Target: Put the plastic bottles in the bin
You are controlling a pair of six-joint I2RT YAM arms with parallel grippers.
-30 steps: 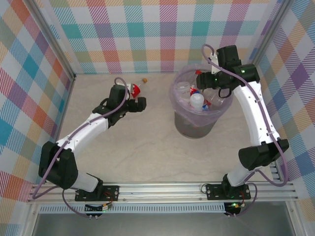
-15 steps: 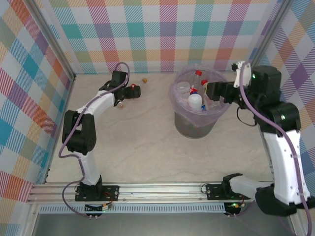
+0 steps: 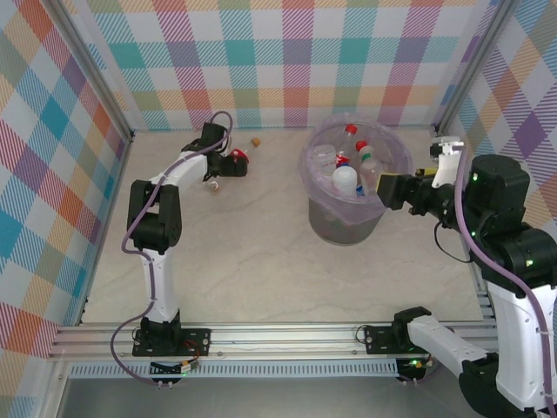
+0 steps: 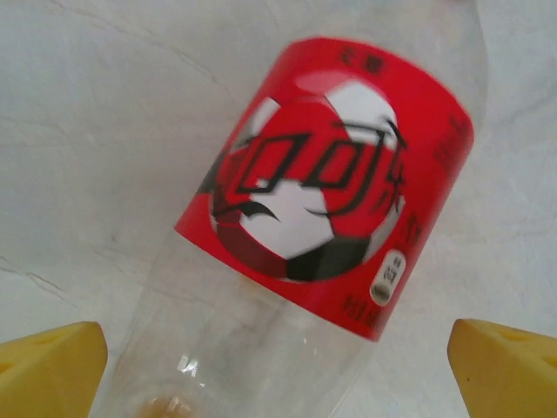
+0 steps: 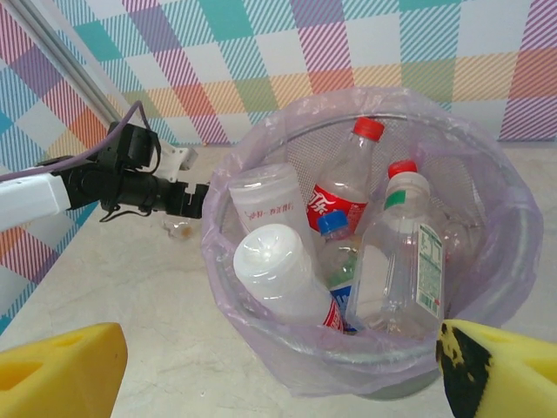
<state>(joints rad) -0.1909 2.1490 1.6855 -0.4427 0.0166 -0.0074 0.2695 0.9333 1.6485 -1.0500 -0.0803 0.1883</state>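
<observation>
A clear plastic bottle (image 3: 238,160) with a red label (image 4: 331,192) lies on the table at the back left. My left gripper (image 3: 224,165) stands open around it, a yellow fingertip (image 4: 48,366) on each side of the bottle's clear body, not closed on it. The bin (image 3: 355,218), grey with a lavender bag (image 5: 513,226), holds several bottles (image 5: 283,279), among them a red-capped one (image 5: 344,205). My right gripper (image 3: 385,190) hangs open just right of the bin's rim, with nothing between its fingers (image 5: 52,374).
A small orange cap (image 3: 256,141) lies near the back wall, right of the left gripper. Plaid walls close the table at the back and both sides. My left arm (image 5: 130,187) reaches along the back left.
My right gripper has drawn back from over the bin to its right side and opened wider. My left arm has straightened and brought its open gripper round the red-label bottle.
</observation>
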